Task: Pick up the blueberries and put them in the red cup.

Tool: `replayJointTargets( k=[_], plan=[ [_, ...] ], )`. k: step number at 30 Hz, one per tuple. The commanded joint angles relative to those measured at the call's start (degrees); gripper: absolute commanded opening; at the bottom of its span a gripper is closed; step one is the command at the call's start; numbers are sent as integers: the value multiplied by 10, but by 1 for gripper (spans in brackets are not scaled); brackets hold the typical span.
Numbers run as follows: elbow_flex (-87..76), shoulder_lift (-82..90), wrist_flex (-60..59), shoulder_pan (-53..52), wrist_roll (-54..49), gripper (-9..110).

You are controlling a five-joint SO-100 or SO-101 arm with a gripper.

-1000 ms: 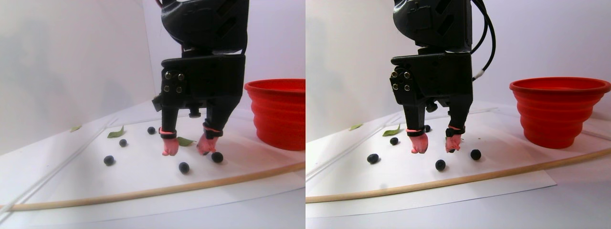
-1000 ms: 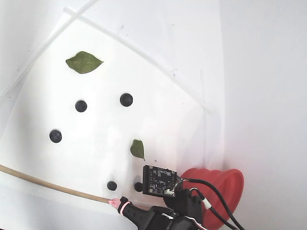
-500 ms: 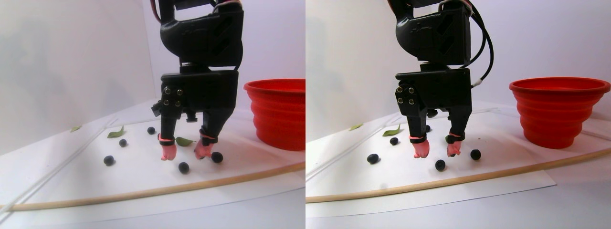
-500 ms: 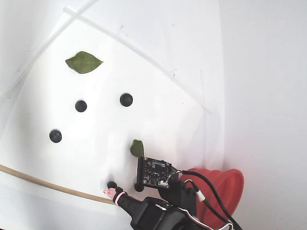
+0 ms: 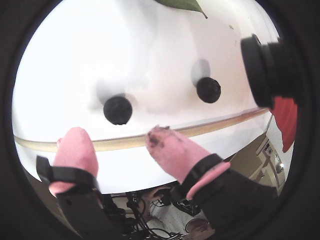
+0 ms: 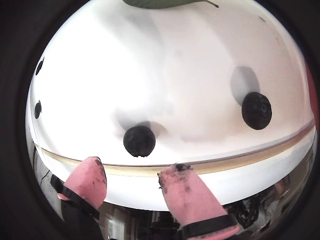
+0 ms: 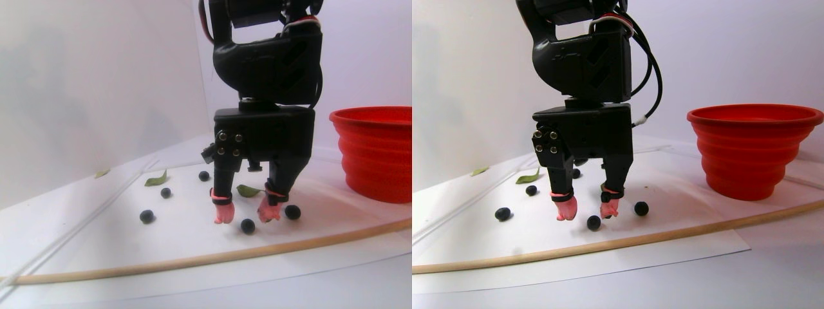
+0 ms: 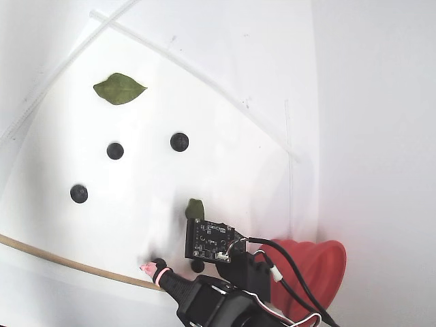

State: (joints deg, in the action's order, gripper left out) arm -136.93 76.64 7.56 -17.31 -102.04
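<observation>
The gripper [image 7: 243, 215] hangs low over the white sheet [image 7: 193, 241], its two pink-tipped fingers [image 5: 170, 150] spread apart with nothing between them. In a wrist view one blueberry [image 5: 118, 110] lies on the sheet just beyond the gap between the fingertips, slightly toward the left finger, untouched; a second blueberry [image 5: 208, 90] sits farther right and clear of both tips. The stereo pair view puts the first berry just in front of the fingertips, near the sheet's front edge, where a thin wooden strip [image 7: 212, 257] curves along it. Three more blueberries [image 8: 179, 142] lie scattered toward the sheet's far side in the fixed view, well apart from the gripper, with a green leaf [image 8: 119, 88] beyond them. The red cup [image 7: 373, 153] stands upright at the sheet's right edge in the stereo pair view, well apart from the open fingers.
</observation>
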Motion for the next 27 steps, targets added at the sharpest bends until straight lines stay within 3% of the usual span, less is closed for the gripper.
replayJointTargets(
  k=[1, 27],
  plan=[
    [15, 1, 10, 7, 0, 22],
    [24, -59, 56, 5, -13, 20]
  ],
)
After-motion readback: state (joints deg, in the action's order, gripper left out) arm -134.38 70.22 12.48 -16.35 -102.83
